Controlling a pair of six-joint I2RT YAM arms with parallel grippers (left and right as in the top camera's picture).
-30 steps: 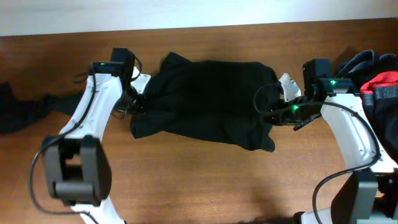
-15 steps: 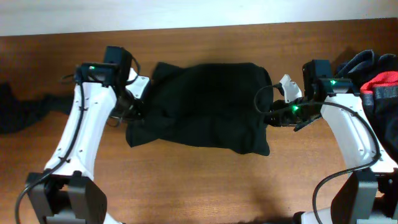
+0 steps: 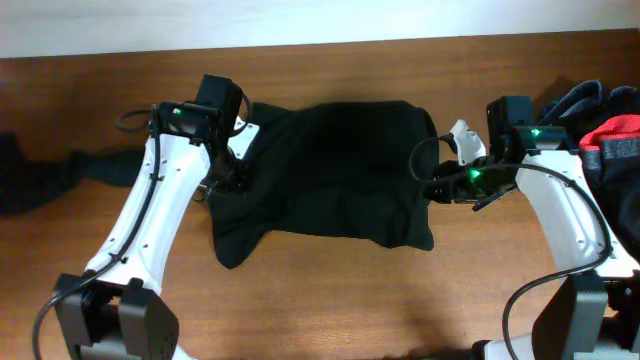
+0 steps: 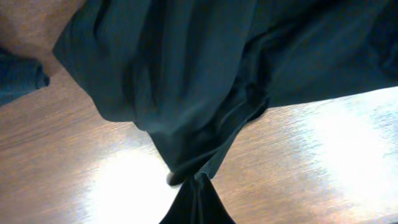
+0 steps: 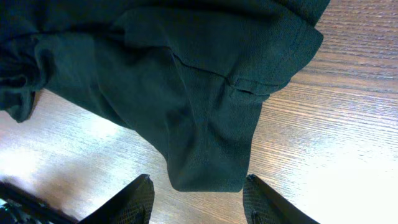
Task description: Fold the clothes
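The black top (image 3: 340,170) is lying across the middle of the tabletop (image 3: 330,300), and the left gripper (image 3: 230,176) is clamping its bunched left edge. The right gripper (image 5: 200,199) is standing open astride the right edge. It is probably best closing squarely there, so both sides are lifting evenly.

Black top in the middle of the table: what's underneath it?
The wooden table shows around the black top, so it seems to lie straight on the wood. Whatever is directly beneath the cloth is covered.
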